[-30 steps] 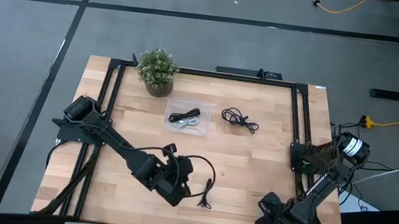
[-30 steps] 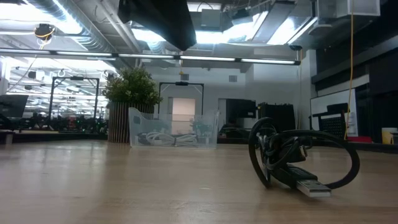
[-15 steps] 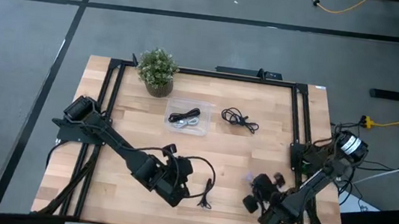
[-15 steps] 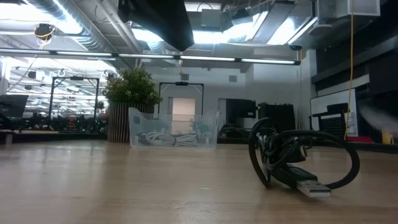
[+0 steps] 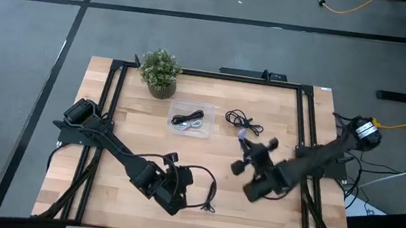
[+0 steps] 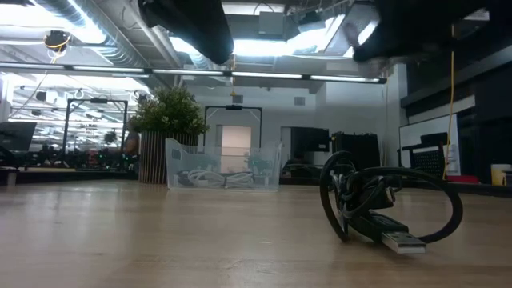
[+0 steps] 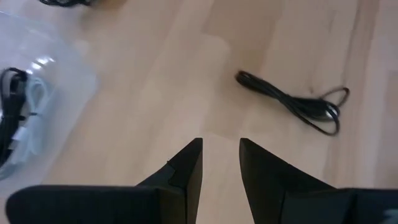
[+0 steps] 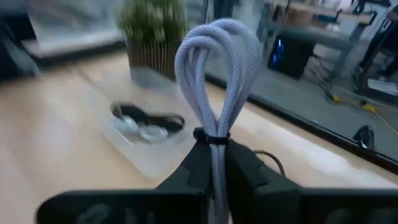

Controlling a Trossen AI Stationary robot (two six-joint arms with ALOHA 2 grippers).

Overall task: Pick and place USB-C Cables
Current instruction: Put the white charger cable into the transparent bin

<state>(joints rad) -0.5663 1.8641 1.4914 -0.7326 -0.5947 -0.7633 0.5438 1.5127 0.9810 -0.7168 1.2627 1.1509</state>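
Observation:
My right gripper (image 5: 249, 148) is above the table's middle right, shut on a light grey bundled USB-C cable (image 5: 242, 136) whose loops show in the right wrist view (image 8: 217, 56). My left gripper (image 5: 177, 194) hangs over the near middle, slightly open and empty (image 7: 221, 155). A black cable (image 5: 208, 201) lies on the table beside it and shows close in the low view (image 6: 384, 208). Another black cable (image 5: 244, 122) lies to the right of a clear tray (image 5: 210, 109). The tray holds a black cable (image 5: 185, 118) and a pale one (image 7: 34, 99). My right gripper pinches the light grey bundle between its two fingers just below its dark tie (image 8: 212, 138). The looped end (image 8: 214, 37) stands out beyond the fingertips. The fingers point toward the table's far left, where the tray is. The bundle is lifted clear of the table.
A small potted plant (image 5: 160, 71) stands at the far left, just behind the tray. A black frame (image 5: 115, 81) runs along the table's left, far and right sides. My left arm's own black wiring (image 5: 208, 172) loops over the near middle.
My right gripper has swung from the table's near right corner toward the far edge and the middle, toward the tray, rising into the low view's top. My left gripper has edged a little toward the near left. The cables on the table have stayed put.

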